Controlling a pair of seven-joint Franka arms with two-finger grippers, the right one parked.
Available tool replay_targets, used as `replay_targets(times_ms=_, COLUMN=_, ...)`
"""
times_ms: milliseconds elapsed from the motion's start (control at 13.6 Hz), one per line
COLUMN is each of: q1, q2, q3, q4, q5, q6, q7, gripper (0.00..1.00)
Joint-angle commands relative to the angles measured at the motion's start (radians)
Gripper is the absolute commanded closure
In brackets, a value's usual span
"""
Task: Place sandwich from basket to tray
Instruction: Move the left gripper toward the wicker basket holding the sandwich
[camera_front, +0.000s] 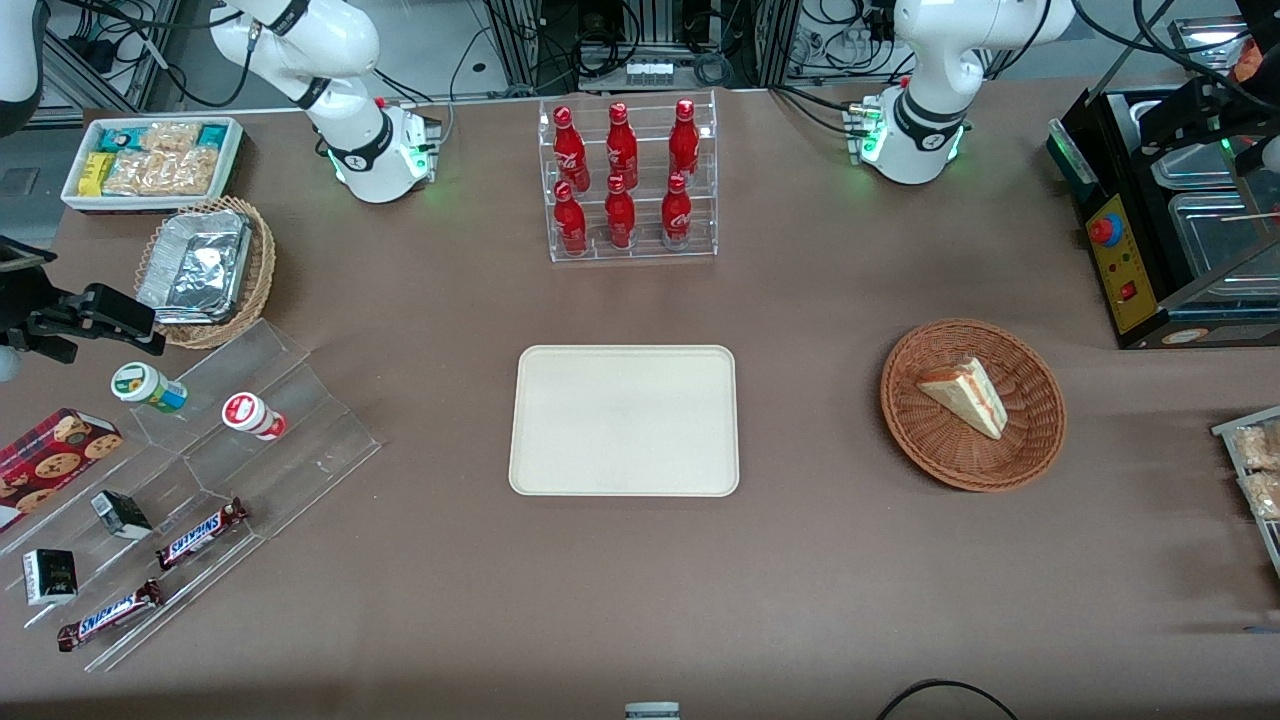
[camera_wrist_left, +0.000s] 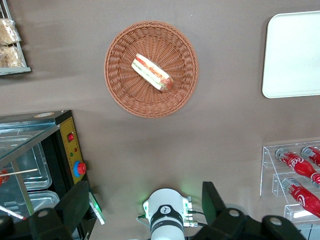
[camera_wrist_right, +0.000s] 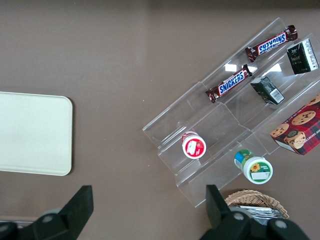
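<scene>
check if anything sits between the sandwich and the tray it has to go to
Nothing visible does. Only bare table separates the basket holding the sandwich from the tray. The left gripper hangs open high above the basket, with nothing in it.

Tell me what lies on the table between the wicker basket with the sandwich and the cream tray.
Nothing: in the front view only bare brown table separates the basket from the tray. The open pincer hangs high above the basket, holding nothing.

I see a brown table (camera_front: 820, 560) under even light, cables (camera_front: 620, 45) and metal framing (camera_front: 100, 60) along its farther edge.
</scene>
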Motion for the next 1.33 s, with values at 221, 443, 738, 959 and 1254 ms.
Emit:
replay_targets(times_ms=221, q1=-0.006, q2=0.149, q3=0.002, q4=0.017, q5=0.019, q6=0.051, q7=-0.053, gripper=0.0)
replay_targets(times_ms=443, q1=-0.008, q2=0.183, q3=0.0, q4=-0.131, q5=0.038, q6=0.25, q7=-0.265, gripper=0.0)
replay_targets(times_ms=738, q1=0.021, q2=0.137, q3=0.011, q4=-0.381, q5=0.022, q6=0.455, q7=-0.458, gripper=0.0)
replay_targets(times_ms=959, q1=0.049, q2=0.082, q3=0.019, q4=-0.603, q5=0.016, q6=0.669, q7=-0.49, gripper=0.0)
replay_targets(times_ms=1254, q1=0.046, q2=0.094, q3=0.019, q4=-0.794, q5=0.016, q6=0.911, q7=-0.524, gripper=0.0)
